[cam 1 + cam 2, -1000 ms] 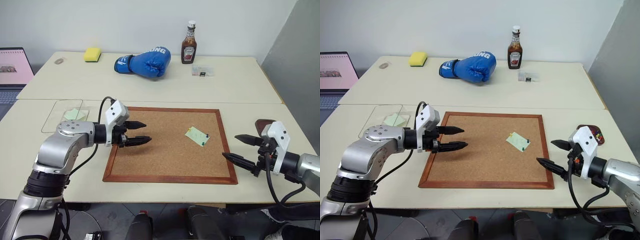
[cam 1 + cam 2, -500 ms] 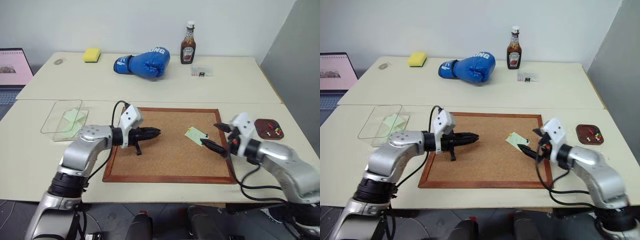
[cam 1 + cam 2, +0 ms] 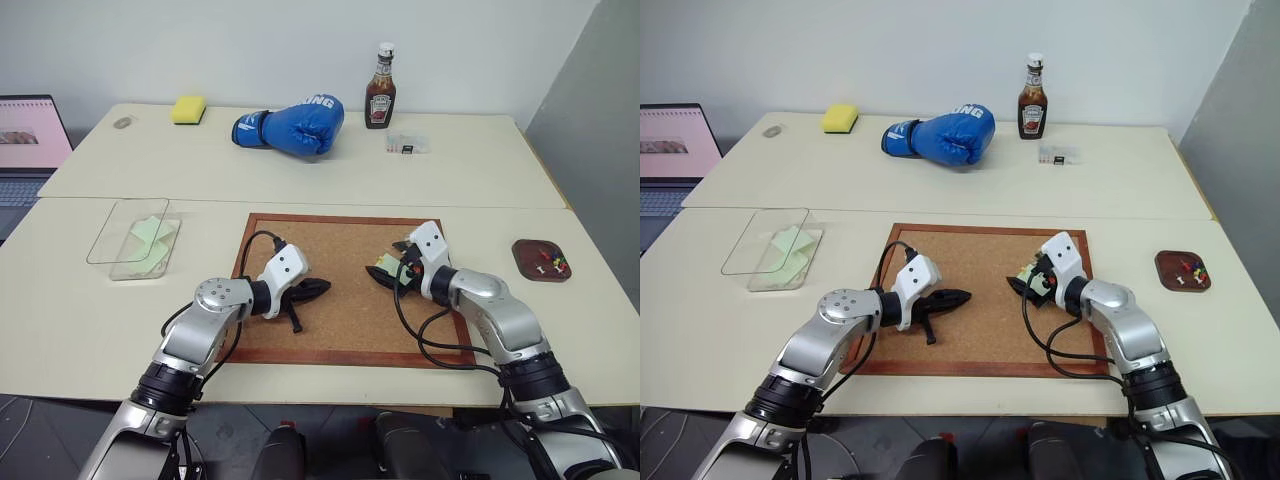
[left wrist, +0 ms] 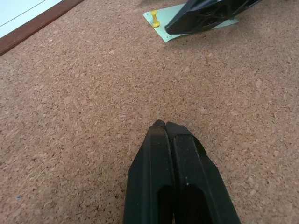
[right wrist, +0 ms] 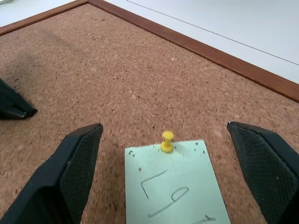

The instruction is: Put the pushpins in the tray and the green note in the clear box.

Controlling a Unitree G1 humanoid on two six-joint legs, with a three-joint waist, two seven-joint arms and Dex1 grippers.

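From the head views, both arms have swung inward over the cork board (image 3: 340, 345) since a second ago; the left gripper (image 3: 322, 288), then parted, is now pinched shut on nothing; the right gripper (image 3: 1025, 280), jaws wide, brackets the green note (image 3: 385, 268) near the board's right edge; the clear box (image 3: 112, 268) by the table's left edge holds a green slip; the tray (image 3: 528, 270) near the right edge holds pushpins (image 3: 550, 262). Right wrist view: a yellow pushpin (image 5: 166, 140) pins the note between the spread fingers (image 5: 65, 177).

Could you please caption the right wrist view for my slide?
Open right gripper straddles a green note held to the cork board by a yellow pushpin.
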